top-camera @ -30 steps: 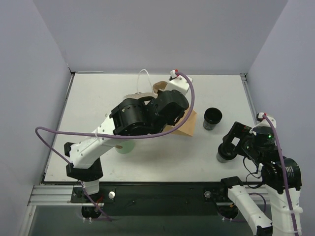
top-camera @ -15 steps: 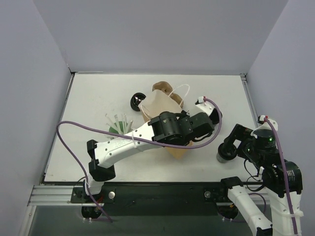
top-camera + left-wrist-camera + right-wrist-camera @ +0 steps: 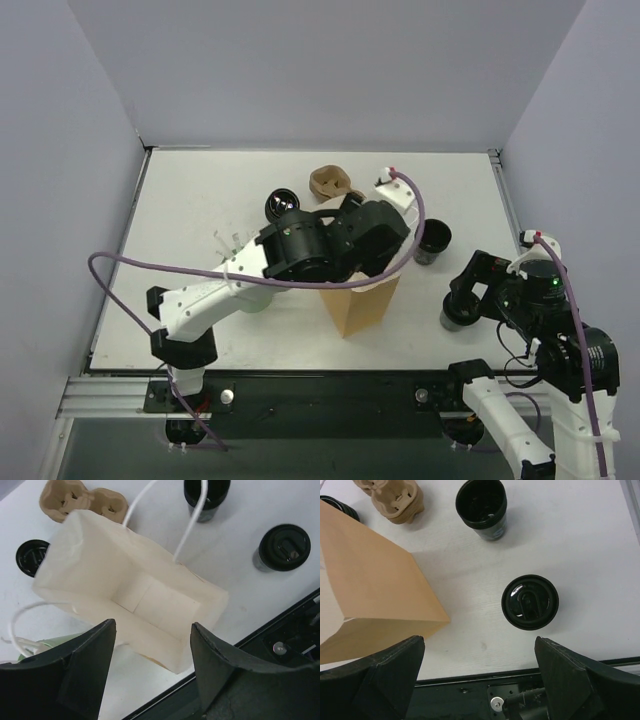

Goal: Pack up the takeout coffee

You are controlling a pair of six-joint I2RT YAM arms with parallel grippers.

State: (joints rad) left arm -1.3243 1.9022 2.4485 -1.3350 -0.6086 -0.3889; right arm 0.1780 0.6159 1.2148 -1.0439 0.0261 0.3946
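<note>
The takeout coffee [image 3: 530, 601], a short black cup with a black lid, stands near the table's front right edge [image 3: 450, 319] [image 3: 281, 547]. My right gripper [image 3: 479, 642] hangs open well above and in front of it, with nothing between its fingers. A brown paper bag [image 3: 355, 305] stands upright at the front middle, its mouth open [image 3: 135, 600] and its white handles loose. My left gripper [image 3: 152, 625] is open directly above the bag's near rim and holds nothing. In the top view the left arm [image 3: 320, 245] covers the bag's top.
A lidless black cup [image 3: 432, 240] [image 3: 482, 502] stands behind the coffee. A brown cardboard cup carrier [image 3: 335, 182] lies at the back, with another round black item [image 3: 282, 205] to its left. A green cup with white straws [image 3: 45, 645] sits left of the bag.
My left gripper has gone from shut to open and let go of the bag. The bag now stands upright nearer the front edge. The right arm has not moved.
</note>
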